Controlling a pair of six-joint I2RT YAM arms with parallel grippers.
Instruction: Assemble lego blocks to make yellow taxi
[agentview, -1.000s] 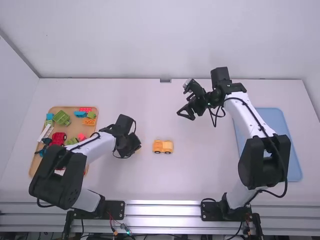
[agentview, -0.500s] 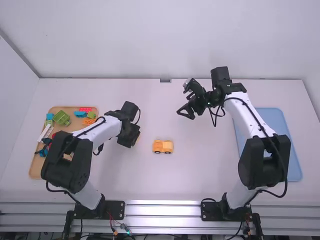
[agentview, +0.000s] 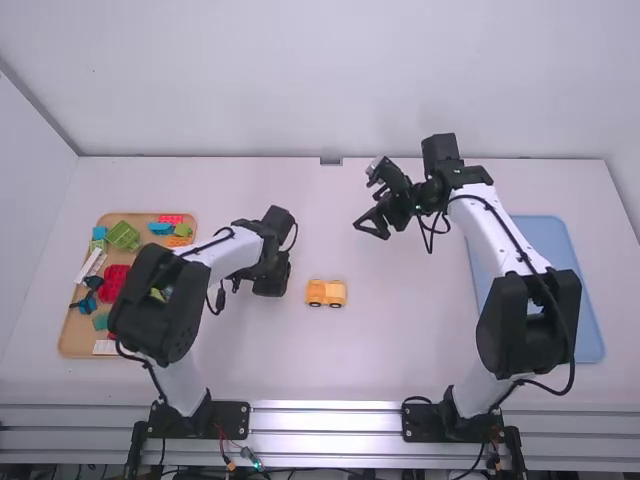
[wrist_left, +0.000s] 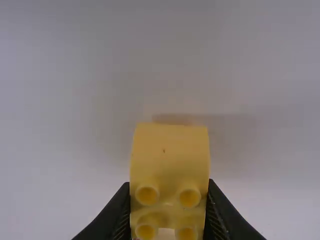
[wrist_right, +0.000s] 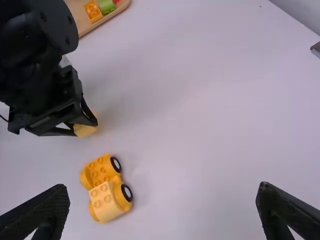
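Clamping a yellow block (wrist_left: 170, 150) between the closed-in fingers of the left gripper (agentview: 271, 284), with round studs showing. Keeping it a little left of the wheeled yellow piece (agentview: 326, 293), apart from it. Standing with that piece on the table (agentview: 420, 350), about midway between left and right edges, somewhat nearer the near edge than the far one.

Reaching from the near edge with the left arm (agentview: 205, 255): bending sharply at the black elbow, leaning leftward partly over the wooden tray (agentview: 75, 347), then running forward and rightward to a wrist pointing down. Stretching the right arm (agentview: 500, 230) away and inward past the blue tray (agentview: 588, 330), bending down at the wrist near the far edge, and holding the right gripper (agentview: 371, 232) right of the middle, with fingers spread wide around nothing.

Lying along the left edge with the wooden tray of mixed blocks; along the right edge with the blue one.
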